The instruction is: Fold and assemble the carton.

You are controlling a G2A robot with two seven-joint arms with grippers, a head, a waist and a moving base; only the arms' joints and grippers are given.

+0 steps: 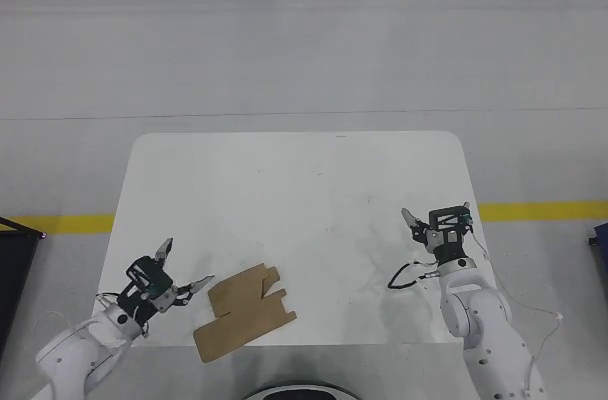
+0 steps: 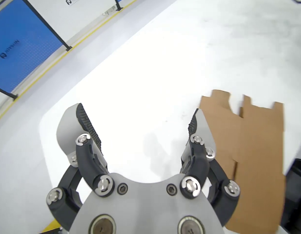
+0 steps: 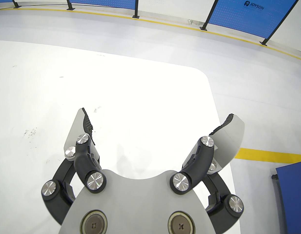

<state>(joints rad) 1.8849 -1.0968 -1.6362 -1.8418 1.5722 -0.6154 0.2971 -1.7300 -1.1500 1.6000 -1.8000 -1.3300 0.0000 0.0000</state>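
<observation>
— On the white table [image 1: 304, 190], where's the carton [image 1: 242, 312]?
— Flat at the near edge, slightly overhanging.
— Left gripper [image 1: 188, 262]?
— Just left of it, fingers spread wide, empty.
— Right gripper [image 1: 434, 213]?
— Well apart, right edge, fingers also spread, holding nothing.

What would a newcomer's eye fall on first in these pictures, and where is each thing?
The flat brown carton stands out, lying unfolded at the near edge of the white table, right beside the open left gripper. The right gripper, also open, hangs over the table's opposite side, well apart from the carton.
</observation>
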